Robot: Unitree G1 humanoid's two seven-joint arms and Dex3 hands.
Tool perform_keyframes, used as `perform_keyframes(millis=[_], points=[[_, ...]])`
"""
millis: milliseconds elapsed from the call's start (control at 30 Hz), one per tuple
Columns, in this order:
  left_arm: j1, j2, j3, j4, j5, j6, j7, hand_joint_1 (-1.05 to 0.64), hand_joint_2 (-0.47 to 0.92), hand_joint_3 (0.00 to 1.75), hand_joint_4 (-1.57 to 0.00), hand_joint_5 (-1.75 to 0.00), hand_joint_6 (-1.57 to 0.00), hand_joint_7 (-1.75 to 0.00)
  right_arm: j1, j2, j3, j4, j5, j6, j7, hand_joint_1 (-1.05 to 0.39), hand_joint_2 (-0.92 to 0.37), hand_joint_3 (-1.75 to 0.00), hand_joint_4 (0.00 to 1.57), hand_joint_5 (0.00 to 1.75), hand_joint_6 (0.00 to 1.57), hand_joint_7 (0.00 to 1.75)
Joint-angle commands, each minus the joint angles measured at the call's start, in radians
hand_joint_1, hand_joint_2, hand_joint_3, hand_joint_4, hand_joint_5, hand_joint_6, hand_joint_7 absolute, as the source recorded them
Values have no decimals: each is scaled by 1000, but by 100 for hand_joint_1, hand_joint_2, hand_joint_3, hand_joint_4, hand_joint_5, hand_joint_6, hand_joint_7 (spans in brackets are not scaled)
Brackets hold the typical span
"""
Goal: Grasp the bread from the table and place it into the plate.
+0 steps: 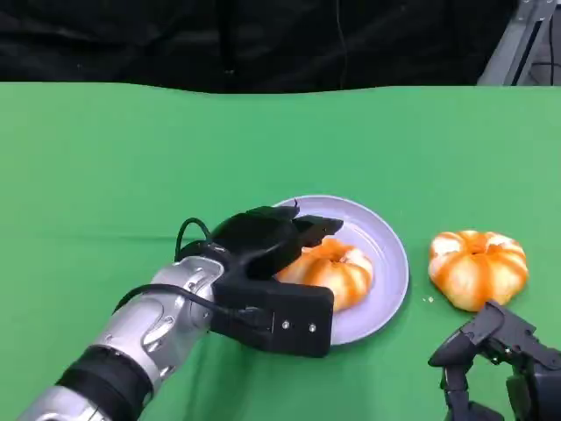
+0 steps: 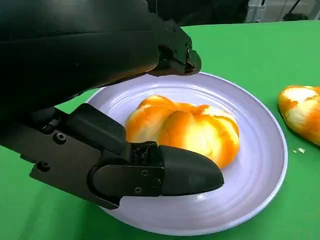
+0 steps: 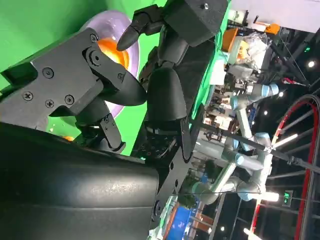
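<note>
Left hand (image 1: 276, 246) sat mid-frame with fingers spread around one bread (image 1: 337, 270) lying on the plate (image 1: 390, 254), maybe touching, couldn't tell. Right hand (image 1: 500, 355), lower right, held nothing.

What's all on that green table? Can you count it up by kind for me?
Bread rolls: 2, one on the plate with the left hand around it, one on the cloth to the plate's right
Plates: 1, pale lilac
Robot hands: 2, counting the right hand, near the loose roll
Total: 5
</note>
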Motion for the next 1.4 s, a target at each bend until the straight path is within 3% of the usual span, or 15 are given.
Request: perform_keyframes(millis=[33, 200, 233, 300, 433, 800, 900, 967, 1000, 1067, 1167, 1200, 1233, 1267, 1400], points=[[6, 18, 12, -13, -4, -5, 8, -101, 92, 53, -12, -4, -24, -3, 1, -10, -8, 4, 16, -11, -1, -11, -51, -119, 83, 175, 76, 151], [6, 18, 12, -13, -4, -5, 9, -101, 92, 53, -12, -4, -24, -2, 1, -10, -8, 4, 16, -11, -1, -11, -51, -119, 83, 175, 76, 151], [66, 26, 84, -118, -112, 3, -40, -101, 92, 53, -12, -4, -24, -2, 3, -8, -9, -1, 10, -2, -4, -11, -51, -119, 83, 175, 76, 151], [148, 38, 177, -264, -251, 21, -109, -79, 92, 34, -33, -11, -41, -6, 4, -5, -11, -6, 1, 9, -9, -12, -51, -119, 84, 175, 76, 152], [367, 73, 341, -549, -554, 97, -255, -62, 92, 25, -43, -12, -49, -7, -1, -3, -14, -6, -2, 20, -12, -12, -51, -119, 84, 175, 76, 153], [562, 94, 457, -852, -808, 284, -344, -38, 92, 28, -57, -16, -61, -8, -4, -13, -18, 2, 10, 6, -4, -11, -52, -118, 84, 175, 76, 152], [615, 91, 503, -915, -922, 348, -370, -18, 92, 34, -65, -20, -68, -11, -7, -14, -17, 7, 4, -1, -6, -13, -52, -118, 84, 175, 75, 152], [640, 89, 525, -943, -979, 383, -381, -15, 92, 36, -67, -21, -69, -12, -7, -14, -16, 6, 2, 0, -6, -13, -51, -119, 84, 175, 75, 152], [654, 87, 538, -958, -1012, 402, -386, -7, 90, 47, -73, -32, -73, -14, -6, -14, -16, 4, 2, 2, -6, -13, -51, -119, 84, 175, 75, 152], [668, 88, 551, -975, -1050, 426, -391, 0, 83, 68, -62, -72, -78, -15, -6, -15, -16, 3, 1, 3, -5, -14, -51, -119, 84, 175, 75, 152], [704, 82, 575, -997, -1103, 454, -389, 1, 80, 74, -56, -88, -79, -15, -13, -20, -19, 14, 12, -12, -2, -14, -51, -120, 84, 175, 75, 153], [741, 79, 598, -1004, -1142, 458, -399, 6, 68, 103, -62, -123, -89, -47, -17, -22, -22, 21, 18, -21, -1, -12, -51, -120, 84, 175, 75, 152], [767, 78, 614, -1010, -1171, 461, -407, 10, 58, 133, -72, -154, -83, -110, -20, -24, -24, 26, 21, -27, -1, -12, -51, -121, 84, 175, 75, 152], [782, 79, 624, -1013, -1188, 462, -412, 12, 54, 143, -75, -164, -79, -135, -22, -24, -26, 30, 23, -31, 0, -12, -50, -122, 85, 175, 76, 152], [835, 96, 665, -1030, -1251, 507, -410, 16, 54, 160, -92, -174, -79, -168, -18, -22, -28, 24, 26, -18, 5, -12, -50, -122, 84, 175, 76, 151]])
